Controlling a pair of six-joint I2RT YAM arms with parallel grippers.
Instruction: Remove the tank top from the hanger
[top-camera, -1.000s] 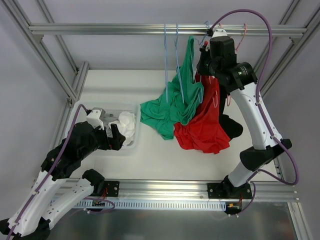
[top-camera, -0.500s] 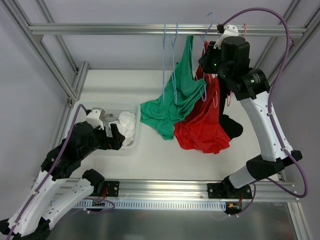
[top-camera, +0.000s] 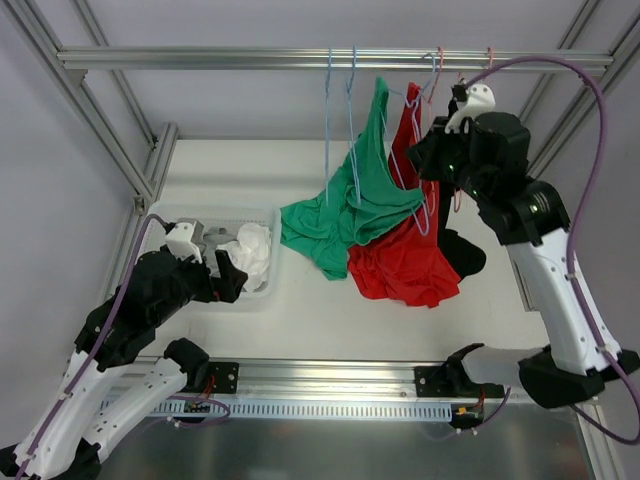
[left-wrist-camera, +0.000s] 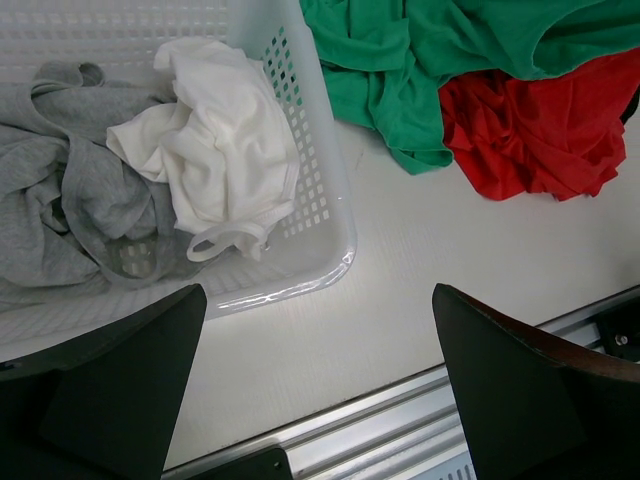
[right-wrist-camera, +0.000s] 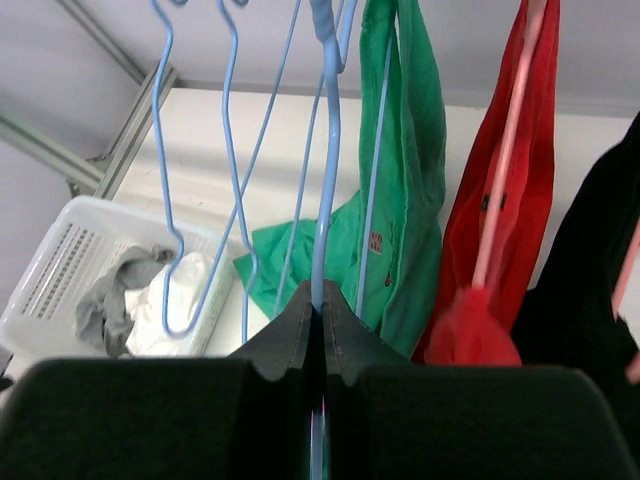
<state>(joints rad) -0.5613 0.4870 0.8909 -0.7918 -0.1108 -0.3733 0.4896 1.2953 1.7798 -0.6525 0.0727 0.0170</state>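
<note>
A green tank top (top-camera: 350, 205) hangs on a blue hanger (top-camera: 421, 214), its lower part heaped on the table. My right gripper (top-camera: 432, 152) is shut on that hanger's wire below the top rail. In the right wrist view the jaws (right-wrist-camera: 320, 300) are pressed together on the blue hanger (right-wrist-camera: 322, 150), with the green tank top (right-wrist-camera: 410, 180) draped right behind it. My left gripper (top-camera: 228, 275) is open and empty, well above the table by the basket; its fingers stand wide apart (left-wrist-camera: 320, 295).
A red top (top-camera: 405, 260) and a black garment (top-camera: 462, 252) hang on pink hangers to the right. Two bare blue hangers (top-camera: 330, 120) hang from the rail (top-camera: 200, 58). A white basket (top-camera: 270, 215) holds white (left-wrist-camera: 220, 140) and grey (left-wrist-camera: 60, 200) clothes.
My right gripper has moved right and up toward the near side with the blue hanger, dragging the green tank top's upper part along. My left arm has shifted slightly.
</note>
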